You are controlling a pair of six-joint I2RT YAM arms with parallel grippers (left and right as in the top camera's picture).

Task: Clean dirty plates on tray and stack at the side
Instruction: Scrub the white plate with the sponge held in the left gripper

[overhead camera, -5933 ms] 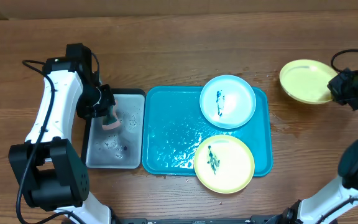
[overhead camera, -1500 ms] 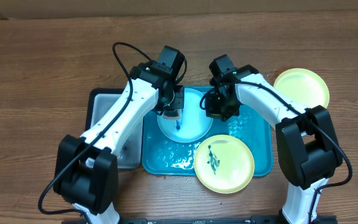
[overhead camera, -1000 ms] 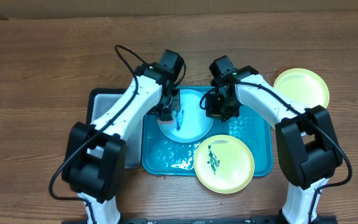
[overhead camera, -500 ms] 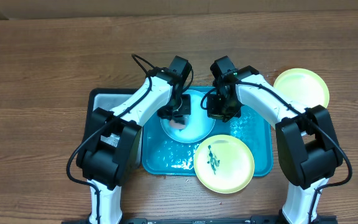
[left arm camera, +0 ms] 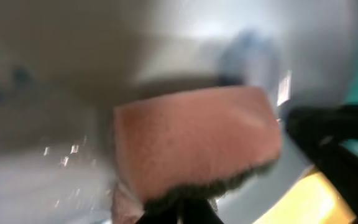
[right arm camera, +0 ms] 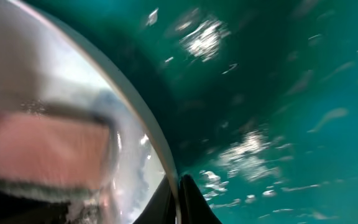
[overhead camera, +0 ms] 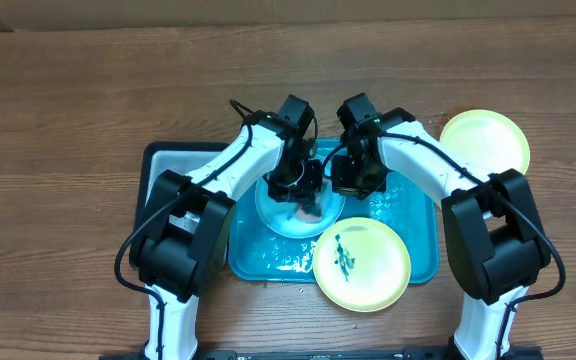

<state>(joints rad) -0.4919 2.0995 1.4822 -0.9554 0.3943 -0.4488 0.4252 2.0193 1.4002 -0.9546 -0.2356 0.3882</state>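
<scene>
While left arm (overhead camera: 253, 158) presses sponge (left arm camera: 194, 140) on plate (overhead camera: 271, 208), right arm (overhead camera: 418, 155) grips rim (right arm camera: 143, 121).

Cannot make out sharp edges on the pink sponge (left arm camera: 194, 140) just ahead of the left gripper (left arm camera: 179, 214); blurred throughout. Cannot see most of the light blue plate (overhead camera: 280, 222) overhead, covered by that gripper and the right gripper (overhead camera: 342, 186); cannot tell smears there.
</scene>
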